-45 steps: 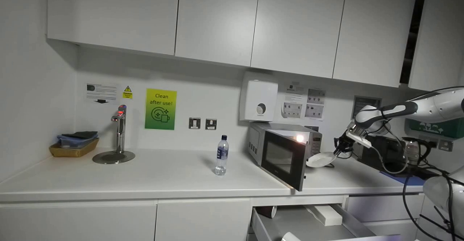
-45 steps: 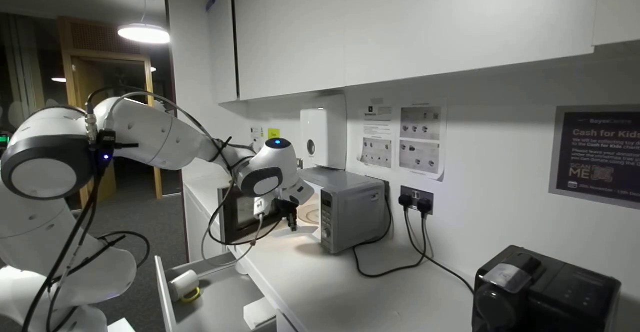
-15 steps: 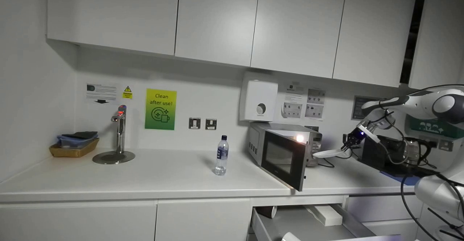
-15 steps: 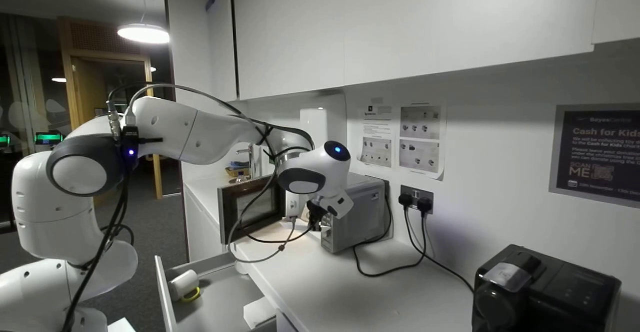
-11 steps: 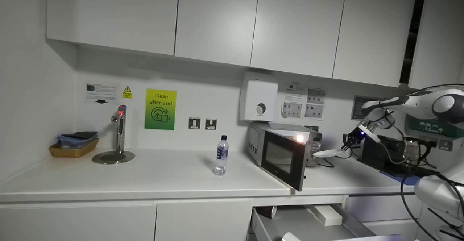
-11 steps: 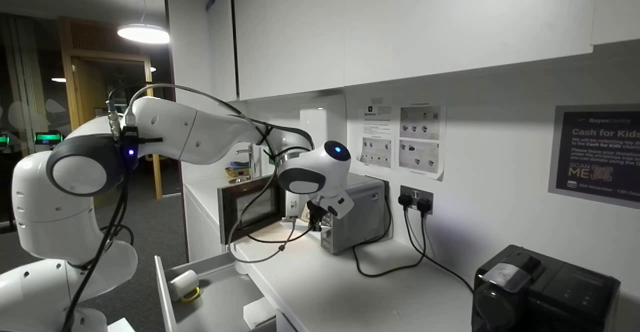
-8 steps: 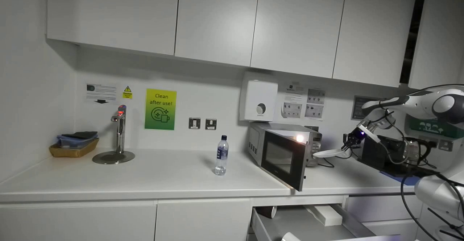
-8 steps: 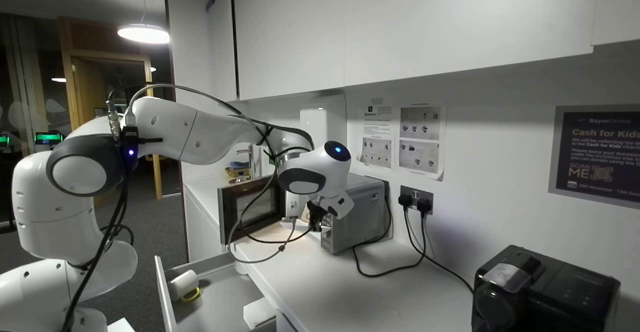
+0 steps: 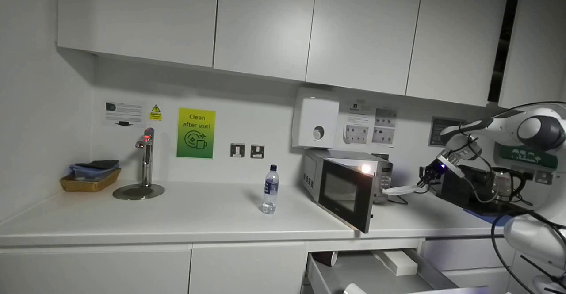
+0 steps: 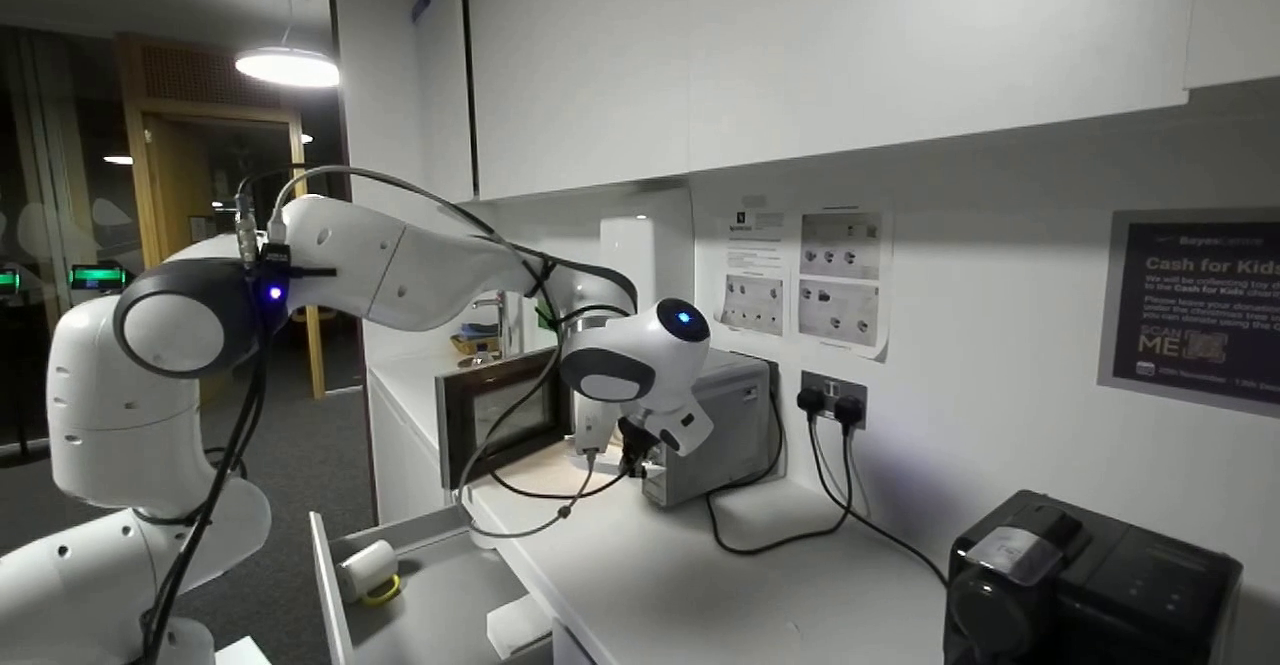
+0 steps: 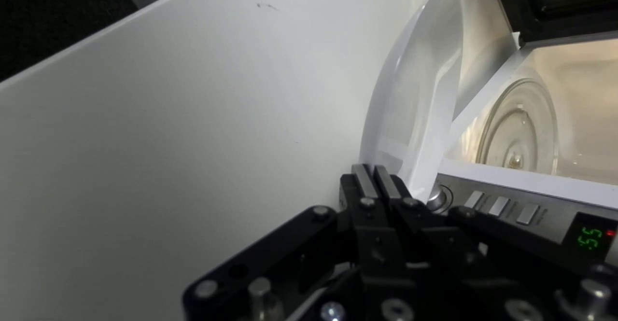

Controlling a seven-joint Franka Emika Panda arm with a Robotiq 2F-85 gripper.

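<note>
Gripper (image 11: 375,170) pinching white plate (image 11: 413,104) by its rim, near microwave control panel (image 11: 550,215).
Open microwave door (image 9: 345,196) beyond it; water bottle (image 9: 270,192) farther along countertop (image 9: 190,214); drawer (image 9: 360,272) pulled out below, wall cabinets (image 9: 362,28) overhead.

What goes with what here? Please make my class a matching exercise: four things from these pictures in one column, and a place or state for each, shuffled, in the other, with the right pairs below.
Things
1. white plate
2. bottle
3. microwave door
4. yellow-handled mug

Place or state
A. swung open
B. inside the drawer
C. held by the gripper
D. upright on the counter

Pairs: 1-C; 2-D; 3-A; 4-B.
</note>
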